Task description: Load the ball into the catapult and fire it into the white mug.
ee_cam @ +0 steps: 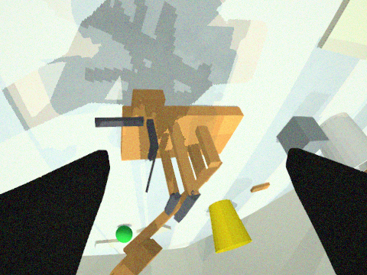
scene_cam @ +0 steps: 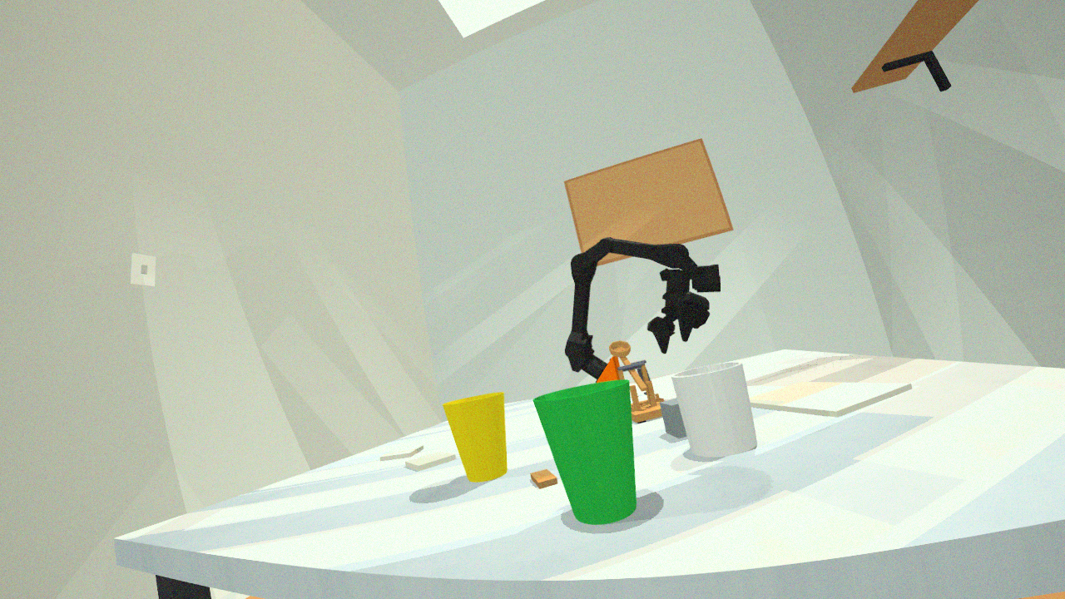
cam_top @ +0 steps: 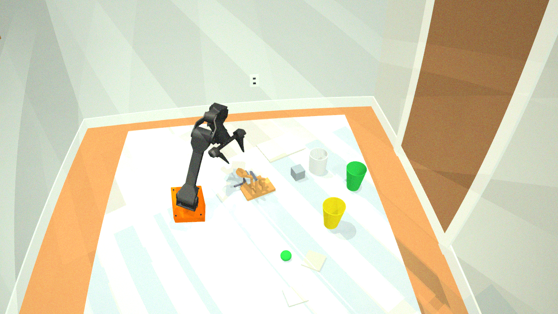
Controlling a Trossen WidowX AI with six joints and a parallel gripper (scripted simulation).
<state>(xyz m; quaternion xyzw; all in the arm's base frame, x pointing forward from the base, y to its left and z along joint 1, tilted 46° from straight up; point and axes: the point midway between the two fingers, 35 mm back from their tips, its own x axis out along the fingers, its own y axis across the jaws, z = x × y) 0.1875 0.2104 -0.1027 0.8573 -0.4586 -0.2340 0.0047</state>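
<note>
The wooden catapult point(cam_top: 266, 189) point(scene_cam: 646, 414) point(ee_cam: 131, 145) stands on the table, its throwing arm up and its round cup point(cam_top: 240, 172) point(scene_cam: 619, 347) point(ee_cam: 144, 255) raised. No ball shows in the cup. The white mug point(cam_top: 318, 164) point(scene_cam: 715, 411) point(ee_cam: 343, 138) stands upright beyond the catapult and the grey block; its bottom inside is hidden, and no ball can be made out in it. My gripper point(cam_top: 236, 157) point(scene_cam: 674, 345) point(ee_cam: 201, 158) is open and empty, above and behind the catapult, apart from it.
A grey block point(cam_top: 297, 172) point(scene_cam: 673, 419) point(ee_cam: 300, 134) sits between catapult and mug. A green cup point(cam_top: 354, 177) point(scene_cam: 591, 454) and a yellow cup point(cam_top: 332, 214) point(scene_cam: 480, 439) point(ee_cam: 228, 227) stand nearby. A green ball point(cam_top: 286, 255) point(ee_cam: 124, 234) lies near flat tiles. A wooden chip point(scene_cam: 543, 477) point(ee_cam: 260, 187) lies between the cups.
</note>
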